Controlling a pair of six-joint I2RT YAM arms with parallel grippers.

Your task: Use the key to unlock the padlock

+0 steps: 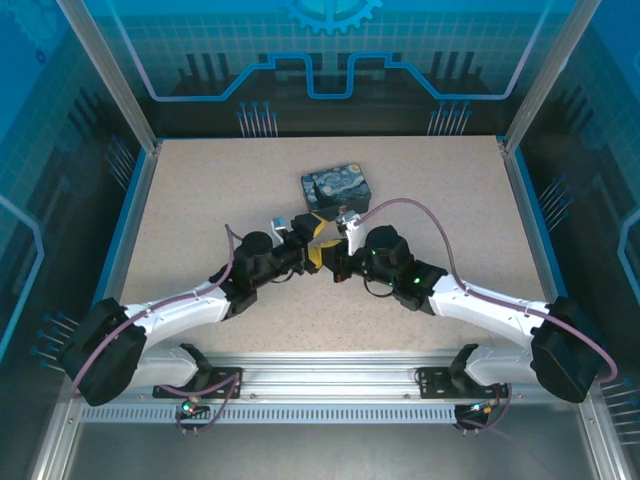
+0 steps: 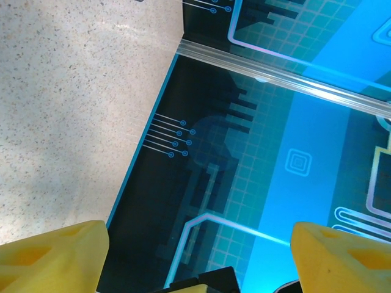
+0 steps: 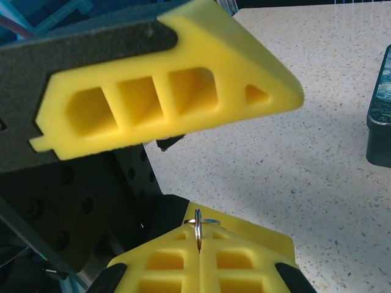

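From above, the tin (image 1: 338, 190) sits closed on the table (image 1: 200, 200), just beyond where the two arms meet, so nothing inside it can be seen. The left gripper (image 1: 311, 246) and right gripper (image 1: 331, 260) come nose to nose near the middle of the table, close in front of the tin. Their yellow tips almost touch, and from this height I cannot tell how either set of jaws stands.

The left wrist camera shows the left gripper (image 2: 198, 250) spread wide. One yellow finger (image 2: 58, 256) sits at each lower corner with the tip of the right gripper showing between them at the bottom edge. Beyond them lie the table (image 2: 73, 91) edge and the blue patterned wall (image 2: 293, 152).

In the right wrist view, the right gripper (image 3: 198, 243) has its two yellow pads pressed together on the key (image 3: 198, 227). A thin silvery ring and a sliver of metal stand upright out of the seam at the tips. A finger (image 3: 171, 91) of the left gripper crosses the view just above and beyond the key, without touching it. A dark corner of the tin (image 3: 380, 116) stands on the table at the right edge, well apart from the key.
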